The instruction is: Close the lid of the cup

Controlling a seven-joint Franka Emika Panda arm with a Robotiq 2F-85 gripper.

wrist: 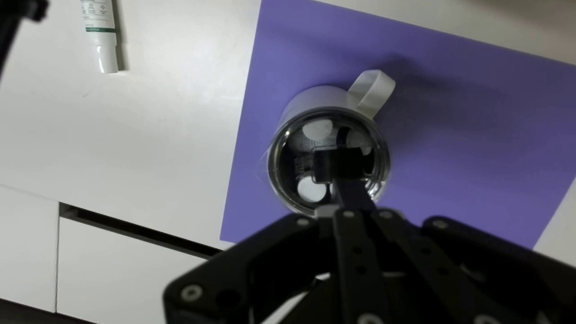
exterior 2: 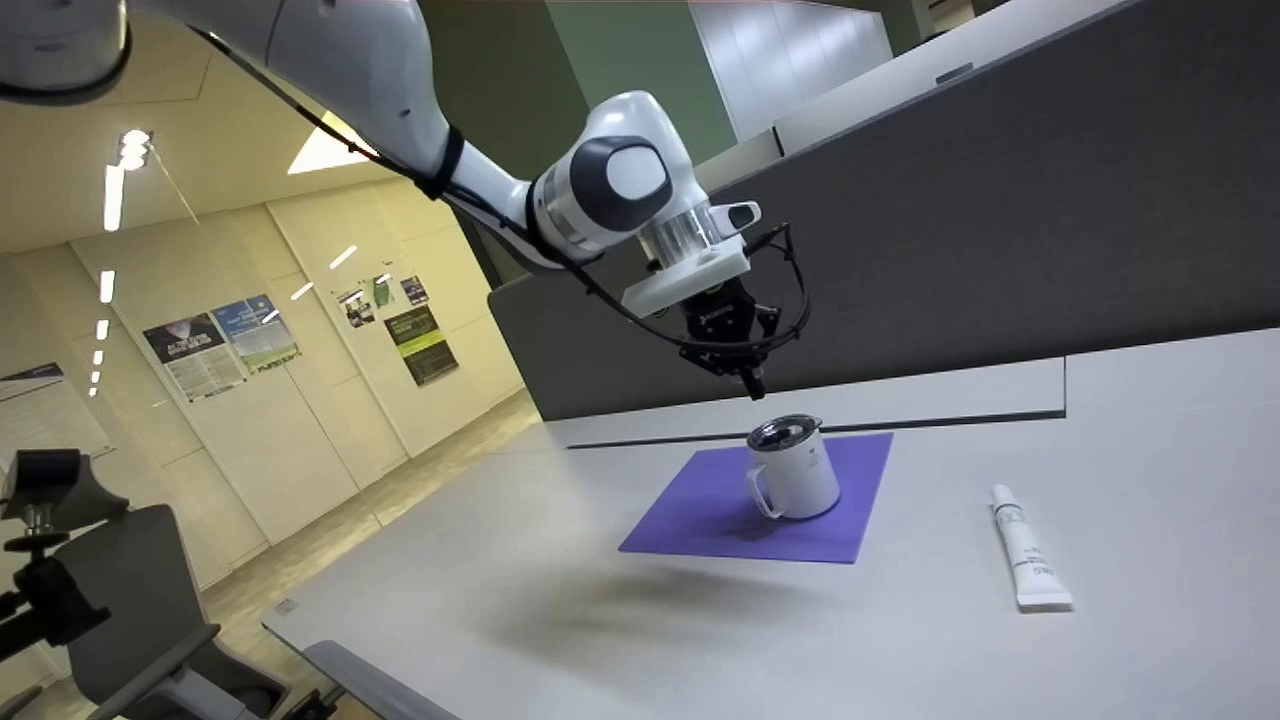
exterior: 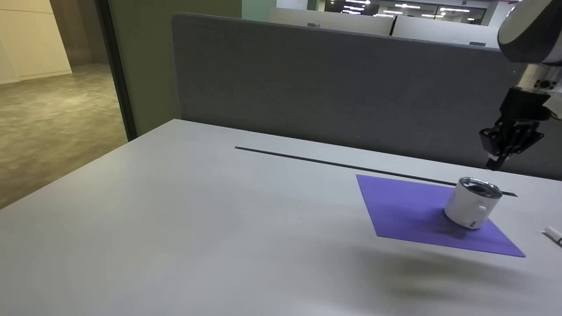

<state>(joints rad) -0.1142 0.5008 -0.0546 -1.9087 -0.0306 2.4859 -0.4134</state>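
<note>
A white cup (exterior: 467, 210) with a handle stands upright on a purple sheet; it also shows in an exterior view (exterior 2: 803, 482) and in the wrist view (wrist: 321, 96). Its round clear lid (exterior: 480, 188) with a shiny rim sits on top, also seen in the wrist view (wrist: 288, 155). A dark rectangular slider (wrist: 320, 166) on the lid is partly hidden by my fingertips. I cannot tell whether its opening is covered. My black gripper (exterior: 494, 163) is shut and empty, a little above the lid; it also shows in the other views (exterior 2: 754, 387) (wrist: 344, 164).
The purple sheet (exterior: 395, 206) lies on the white table (exterior: 219, 219). A white tube (exterior 2: 1030, 560) lies on the table beside the sheet. A dark grey partition (exterior: 307, 87) stands along the back edge, with a narrow dark slot (exterior 2: 960, 420) in front of it.
</note>
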